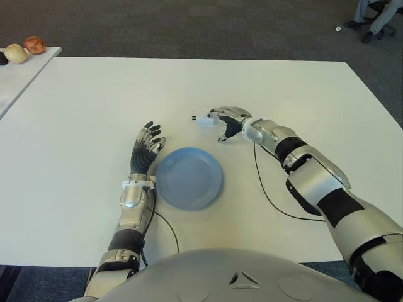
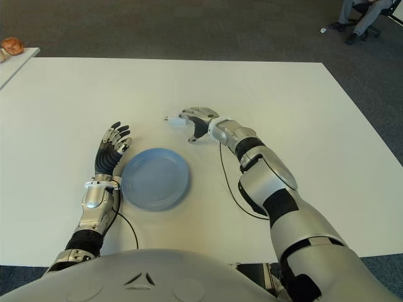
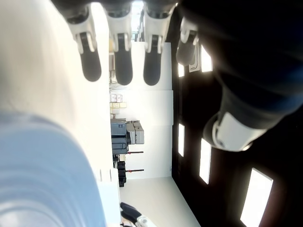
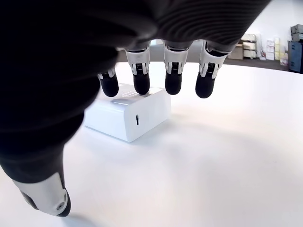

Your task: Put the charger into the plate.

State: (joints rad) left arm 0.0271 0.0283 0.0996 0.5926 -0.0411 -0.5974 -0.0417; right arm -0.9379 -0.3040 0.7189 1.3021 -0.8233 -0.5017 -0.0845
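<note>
The small white charger [image 1: 203, 119] lies on the white table [image 1: 94, 100], just beyond the blue plate [image 1: 189, 178]. My right hand [image 1: 228, 123] is beside it, on its right. In the right wrist view the fingertips [image 4: 142, 82] hover over the charger's [image 4: 128, 113] far top edge, with the thumb [image 4: 45, 194] well apart from it. That hand is open and nothing is grasped. The plate holds nothing. My left hand [image 1: 147, 148] shows at the plate's left rim, fingers [image 3: 123, 61] straight and spread.
A thin black cable [image 1: 264, 189] loops over the table to the right of the plate. A second table [image 1: 19, 69] at the far left carries some round items [image 1: 25, 49]. A person's legs [image 1: 378, 19] show on the carpet at the far right.
</note>
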